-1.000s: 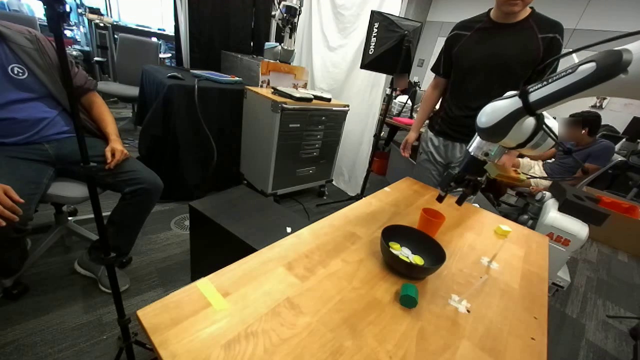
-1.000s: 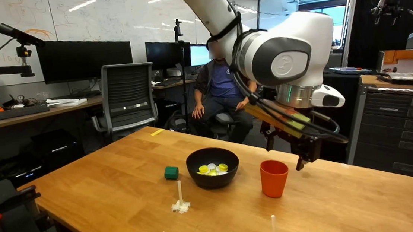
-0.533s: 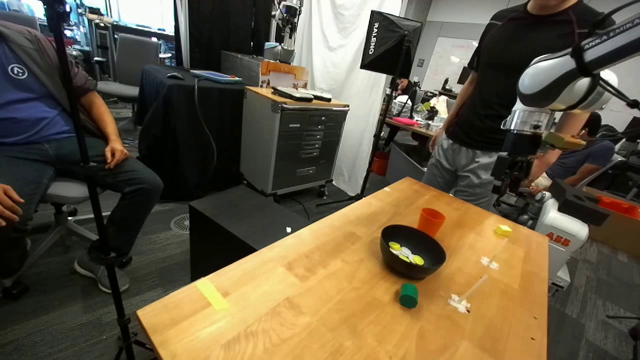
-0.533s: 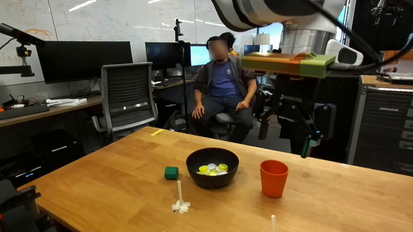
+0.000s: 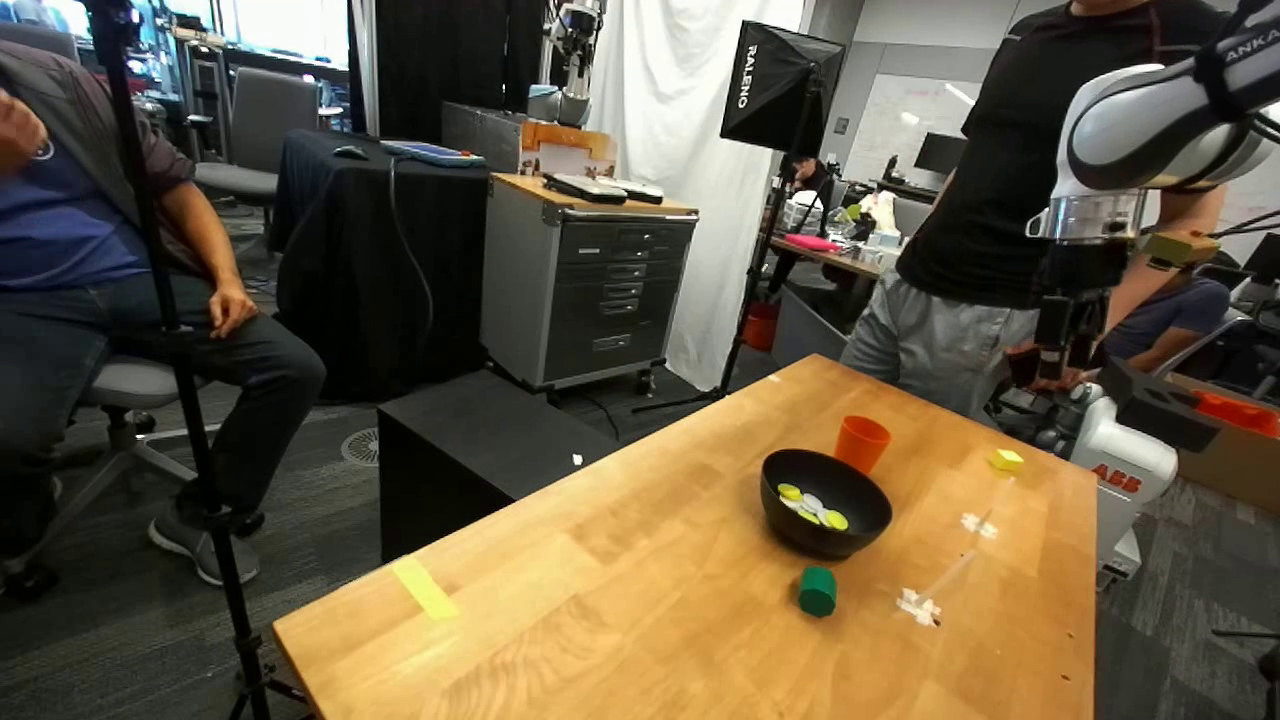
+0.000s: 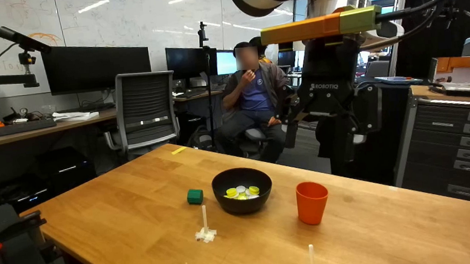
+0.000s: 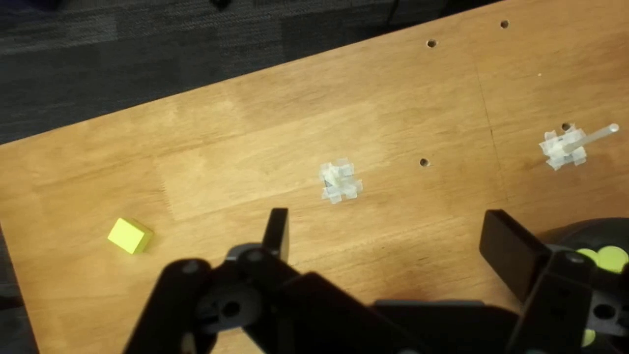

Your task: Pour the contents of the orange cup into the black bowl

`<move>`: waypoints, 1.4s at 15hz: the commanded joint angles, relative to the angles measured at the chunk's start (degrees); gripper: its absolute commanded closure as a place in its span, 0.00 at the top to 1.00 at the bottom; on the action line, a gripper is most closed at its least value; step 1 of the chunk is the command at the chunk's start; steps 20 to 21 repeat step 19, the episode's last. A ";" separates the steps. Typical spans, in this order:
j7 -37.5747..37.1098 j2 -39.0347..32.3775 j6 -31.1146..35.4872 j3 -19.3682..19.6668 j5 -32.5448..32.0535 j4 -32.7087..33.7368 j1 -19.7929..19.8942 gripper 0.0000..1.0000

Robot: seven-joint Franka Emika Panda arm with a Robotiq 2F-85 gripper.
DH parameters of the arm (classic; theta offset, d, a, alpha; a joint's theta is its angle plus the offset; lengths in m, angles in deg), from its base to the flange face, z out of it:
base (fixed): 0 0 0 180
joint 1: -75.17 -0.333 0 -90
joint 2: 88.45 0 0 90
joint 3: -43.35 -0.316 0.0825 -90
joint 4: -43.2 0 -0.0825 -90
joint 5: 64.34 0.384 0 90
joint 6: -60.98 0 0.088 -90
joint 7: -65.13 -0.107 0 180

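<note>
Orange cup (image 6: 312, 204) stands lower than the end effector (image 6: 320, 150), well apart.

Table (image 6: 396, 224) with bowl (image 6: 243, 207), orange cup (image 6: 311, 208), 2 blocks (image 5: 817, 592)

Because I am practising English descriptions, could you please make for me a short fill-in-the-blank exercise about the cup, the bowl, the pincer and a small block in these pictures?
1. The orange cup stands with its open mouth facing ____.
2. The round pieces inside the black bowl are white and ____.
3. The pincer holds nothing; its jaws stand ____.
4. The small block nearest the black bowl is coloured ____.

Missing words: up; yellow; open; green.
</note>
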 commanded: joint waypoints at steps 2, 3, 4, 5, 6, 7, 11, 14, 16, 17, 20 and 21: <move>3.06 7.87 4.66 0.68 -3.90 -10.57 -3.17 1.00; 4.04 9.07 5.39 0.49 -3.80 -12.24 -3.46 1.00; 4.66 10.36 6.01 0.46 -3.92 -14.16 -3.96 1.00; 2.89 4.97 3.52 1.01 -2.10 -7.88 -3.75 1.00; 3.34 6.17 4.00 0.99 -2.22 -9.52 -4.14 1.00; 3.48 7.12 4.21 1.00 -2.39 -10.70 -4.41 1.00; 3.87 8.43 4.84 1.05 -2.65 -12.33 -4.58 1.00; 3.94 8.43 4.97 1.05 -2.65 -12.44 -4.58 1.00; 3.96 8.43 4.98 1.05 -2.65 -12.44 -4.58 1.00; 3.96 8.43 4.99 1.05 -2.65 -12.45 -4.58 1.00; 3.98 8.43 4.99 1.04 -2.65 -12.45 -4.58 1.00; 3.98 8.43 4.99 1.04 -2.65 -12.45 -4.58 1.00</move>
